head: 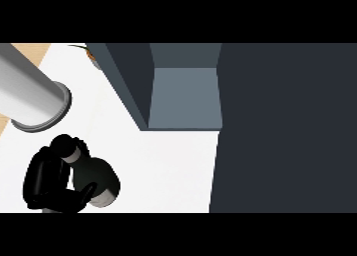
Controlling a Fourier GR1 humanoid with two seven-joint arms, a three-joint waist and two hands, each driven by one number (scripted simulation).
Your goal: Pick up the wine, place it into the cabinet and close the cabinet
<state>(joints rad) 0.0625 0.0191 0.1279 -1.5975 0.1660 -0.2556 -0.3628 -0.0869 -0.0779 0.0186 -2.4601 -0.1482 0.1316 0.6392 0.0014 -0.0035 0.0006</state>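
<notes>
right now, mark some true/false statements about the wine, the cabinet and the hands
1. The cabinet stands open. True: its grey inside shows beside the dark door.
2. The wine bottle is inside the cabinet. False: it is out over the white counter, left of and below the opening.
3. The left hand is curled round the wine bottle. True.
4. Both hands are in view. False: only the left hand shows, at the view's lower left.
5. The left hand touches the door. False: bare counter lies between them.
</notes>
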